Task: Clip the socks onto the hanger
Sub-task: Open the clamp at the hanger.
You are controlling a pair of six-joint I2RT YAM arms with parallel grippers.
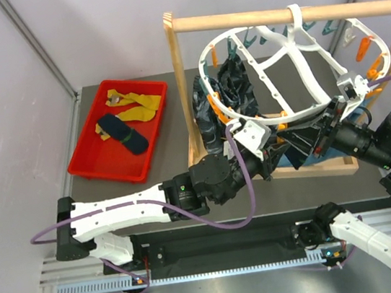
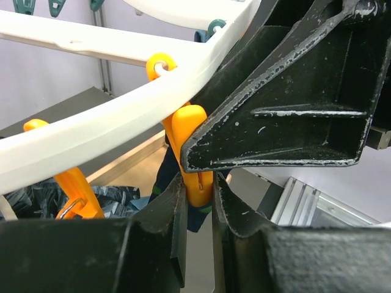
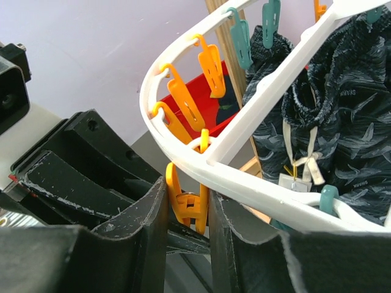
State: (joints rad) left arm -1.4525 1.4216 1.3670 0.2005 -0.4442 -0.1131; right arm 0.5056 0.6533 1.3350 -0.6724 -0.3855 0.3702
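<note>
At the near rim of the large white plastic oval hanger [image 2: 110, 122], a strip of dark navy knit with a green band [image 2: 160, 183] shows just behind a hanging orange plastic clip peg [image 2: 192, 152]. It looks like one of the socks, though too little of it is visible to be sure. The peg's long axis runs straight down from the rim. The strip lies alongside it, on the side away from the left wrist camera.

The left gripper [image 2: 198, 183] is clenched on the peg, one finger pressed to each flat face, reaching in from the side. The right gripper [image 3: 186, 198] faces the same peg from the opposite side, its fingers a narrow gap apart with the peg showing between them. Whether it grasps the navy strip I cannot tell, as no fabric shows at its pads in its own view.

As I judge it, the coming move turns on bringing the fabric edge into the peg's mouth along that vertical line while the left squeeze holds. The right arm sits nearer the strip.

Well apart to the left, a mustard-yellow sock [image 1: 135, 105] and a dark navy sock [image 1: 122, 133] lie in the red plastic tray [image 1: 105, 175], on the left arm's side. The hanger hangs from the wooden rod-and-post rack [image 1: 236, 18].
</note>
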